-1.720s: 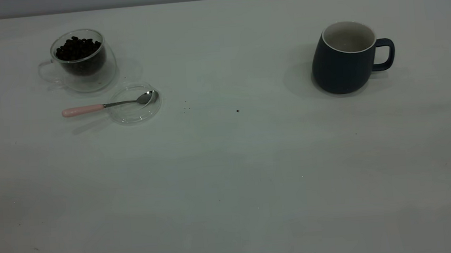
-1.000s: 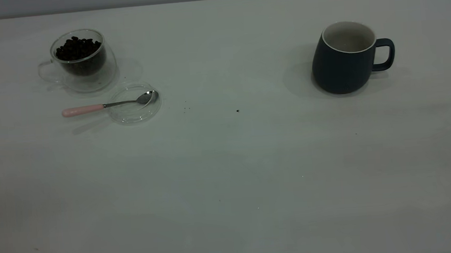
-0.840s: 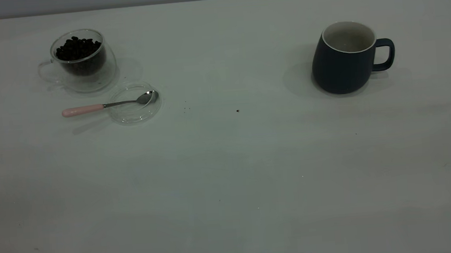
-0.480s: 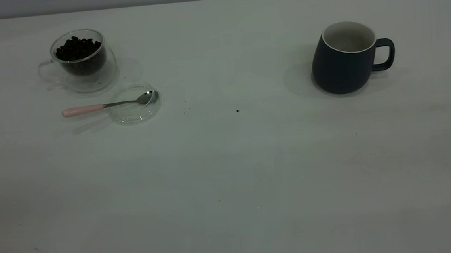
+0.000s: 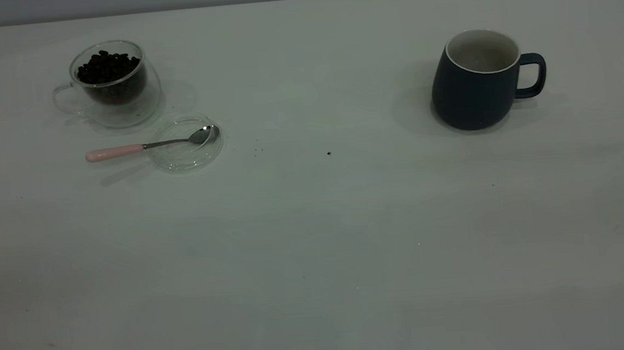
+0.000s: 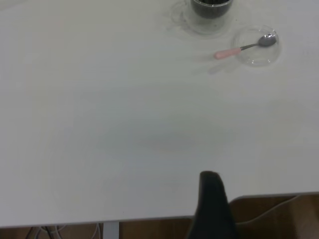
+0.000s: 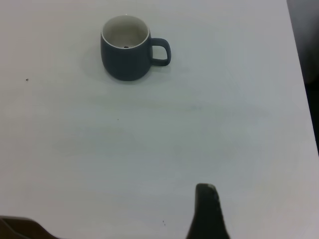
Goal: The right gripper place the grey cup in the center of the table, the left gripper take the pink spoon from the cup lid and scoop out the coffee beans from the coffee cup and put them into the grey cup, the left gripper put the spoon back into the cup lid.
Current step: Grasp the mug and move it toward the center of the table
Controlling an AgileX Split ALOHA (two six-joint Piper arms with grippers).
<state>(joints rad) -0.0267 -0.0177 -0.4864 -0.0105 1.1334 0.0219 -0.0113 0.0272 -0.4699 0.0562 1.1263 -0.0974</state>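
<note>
Grey cup (image 7: 125, 54) upright, well apart from right claw (image 7: 206, 209), opening impossible to tell.

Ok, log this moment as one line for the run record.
phase: before first grasp | grey cup: table's right side, upright | pink spoon: bowl in cup lid | coffee beans: in coffee cup | grippers: away from objects

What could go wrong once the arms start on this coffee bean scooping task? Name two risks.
1. The pale pink-handled metal spoon overhangs the small clear glass lid; lifting the handle may tip or drag the lid.
2. The dark blue-grey ceramic mug is rounded and smooth, so it could slip or tilt when gripped and moved to the centre.
</note>
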